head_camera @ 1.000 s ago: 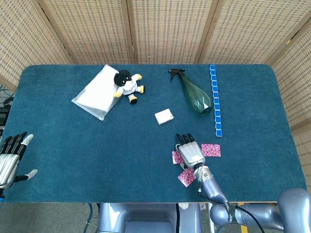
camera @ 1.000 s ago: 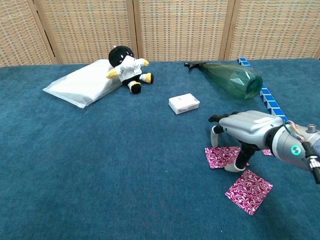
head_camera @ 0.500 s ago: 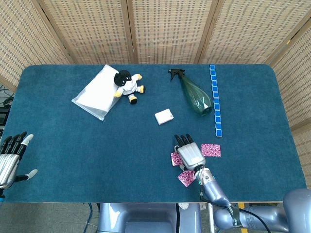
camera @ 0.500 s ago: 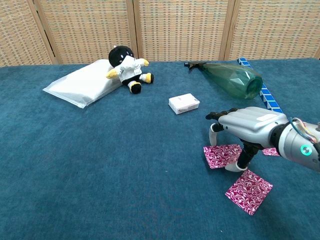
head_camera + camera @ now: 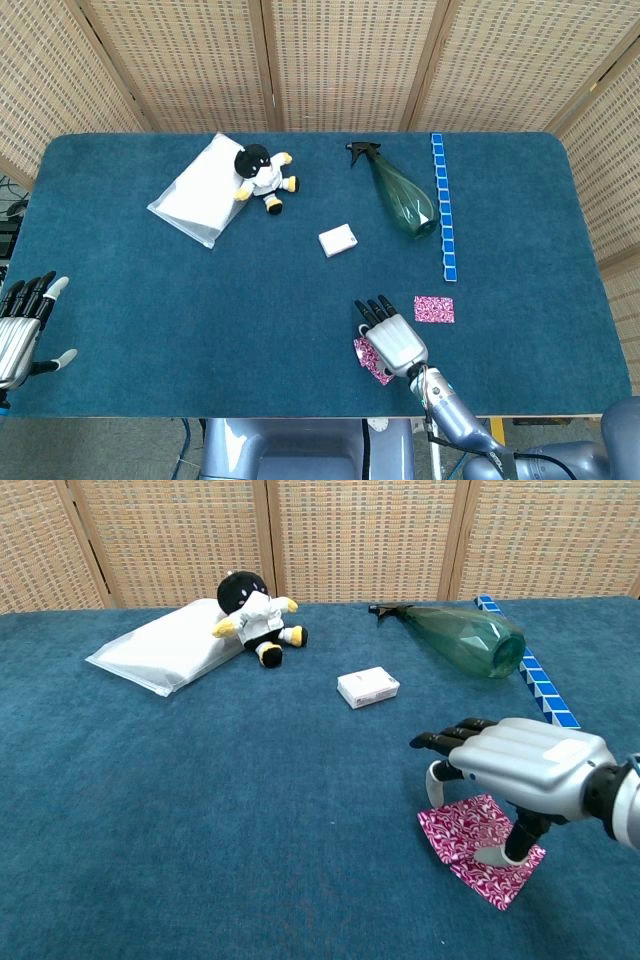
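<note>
Change: right hand [image 5: 525, 780] has dragged one pink patterned square [image 5: 470, 832] onto another by the surface's [image 5: 150, 300] near edge, fingertips pressing it | third square [image 5: 434, 309] apart | left hand [image 5: 20, 325] open, idle.

No lettering, label, brand or number can be read on anything here.

Blue surface [image 5: 150, 290] is bearing white bag [image 5: 193, 190], plush doll [image 5: 262, 177], white box [image 5: 338, 240], green spray bottle [image 5: 400, 195], blue block strip [image 5: 443, 205], and pink patterned squares [image 5: 434, 309].
</note>
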Controlling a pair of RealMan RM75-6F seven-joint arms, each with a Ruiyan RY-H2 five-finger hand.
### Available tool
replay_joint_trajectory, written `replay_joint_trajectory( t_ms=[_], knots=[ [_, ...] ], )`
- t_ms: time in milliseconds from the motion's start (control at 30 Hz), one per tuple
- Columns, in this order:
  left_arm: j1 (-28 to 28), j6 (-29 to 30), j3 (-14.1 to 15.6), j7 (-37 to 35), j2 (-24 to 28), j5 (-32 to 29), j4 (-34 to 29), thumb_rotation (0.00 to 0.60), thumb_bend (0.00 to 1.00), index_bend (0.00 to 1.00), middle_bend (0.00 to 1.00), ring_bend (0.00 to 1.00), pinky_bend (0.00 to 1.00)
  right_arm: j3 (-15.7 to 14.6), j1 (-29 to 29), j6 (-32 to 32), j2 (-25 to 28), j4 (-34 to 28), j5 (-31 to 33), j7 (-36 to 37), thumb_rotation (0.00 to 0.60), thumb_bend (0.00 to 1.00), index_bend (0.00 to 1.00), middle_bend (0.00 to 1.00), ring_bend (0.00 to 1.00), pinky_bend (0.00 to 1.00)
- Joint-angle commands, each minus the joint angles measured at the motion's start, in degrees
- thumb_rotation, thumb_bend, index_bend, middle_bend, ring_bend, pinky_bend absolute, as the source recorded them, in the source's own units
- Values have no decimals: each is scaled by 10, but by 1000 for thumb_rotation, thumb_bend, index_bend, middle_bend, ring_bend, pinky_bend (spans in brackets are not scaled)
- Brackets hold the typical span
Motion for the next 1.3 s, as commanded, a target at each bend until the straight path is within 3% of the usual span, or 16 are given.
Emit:
replay_joint_trajectory(
  t_ms=[33, 967, 1167, 1300],
  knots=[
    [0, 0, 0, 0, 0, 0, 0, 600, 0, 0, 0, 0, 0, -14, -9, 3, 6, -4, -23, -1, 600, 363, 543, 0, 0, 0],
    [0, 1, 0, 0, 0, 0, 1, 600, 0, 0, 0, 0, 0, -27, -34, -30, 27, 11, -63, -23, 600, 344, 541, 0, 0, 0],
    [0, 1, 0, 0, 0, 0, 0, 600, 0, 0, 0, 0, 0, -26, -34, -40, 33, 6, -61, -27, 600, 260, 400, 0, 0, 0],
    [0, 1, 0, 0, -1, 0, 0, 600, 0, 0, 0, 0, 0, -25, -34, -42, 35, 4, -59, -33, 600, 260, 348, 0, 0, 0]
  ],
)
